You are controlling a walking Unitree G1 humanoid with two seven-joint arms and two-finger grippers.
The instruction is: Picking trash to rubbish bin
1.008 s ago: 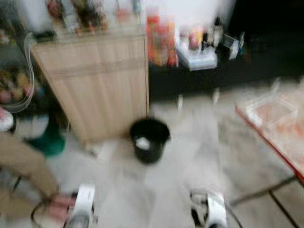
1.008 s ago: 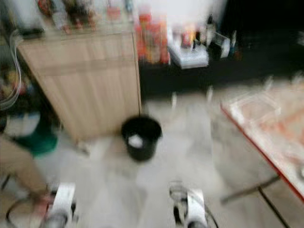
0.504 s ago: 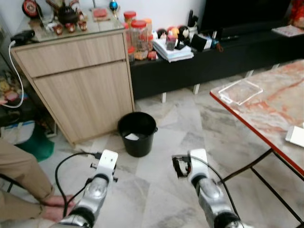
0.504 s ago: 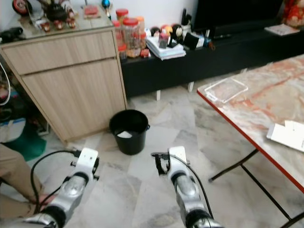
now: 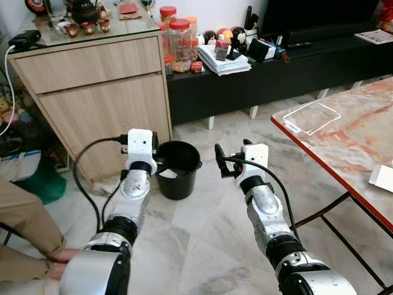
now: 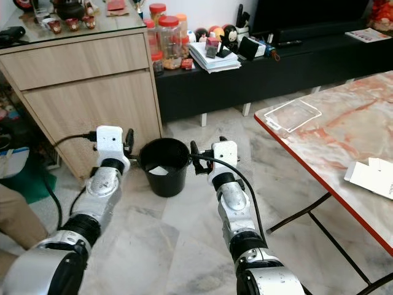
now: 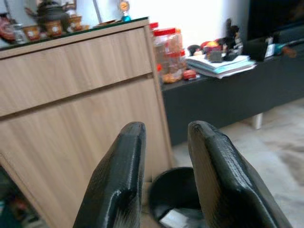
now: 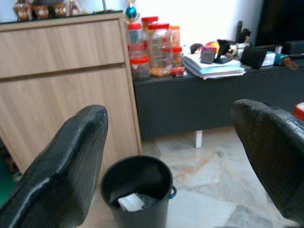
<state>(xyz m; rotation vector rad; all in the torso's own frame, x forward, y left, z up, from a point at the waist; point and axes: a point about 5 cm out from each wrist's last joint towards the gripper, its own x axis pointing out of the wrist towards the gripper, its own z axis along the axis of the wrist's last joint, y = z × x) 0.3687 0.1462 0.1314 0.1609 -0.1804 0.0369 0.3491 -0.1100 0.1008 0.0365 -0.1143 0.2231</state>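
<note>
A black rubbish bin stands on the marble floor in front of the wooden cabinet. A white piece of trash lies inside it. My left gripper is raised at the bin's left rim, open by a narrow gap with nothing between its fingers. My right gripper hangs just right of the bin, open wide and empty. The right wrist view looks past its fingers at the bin and the white trash.
The wooden cabinet stands right behind the bin, with a low black console of jars and books beside it. A marble table with a red edge is at the right. A person's legs and feet are at the lower left.
The blur has gone as the camera settled. Both arms have risen from low in the picture to either side of the bin.
</note>
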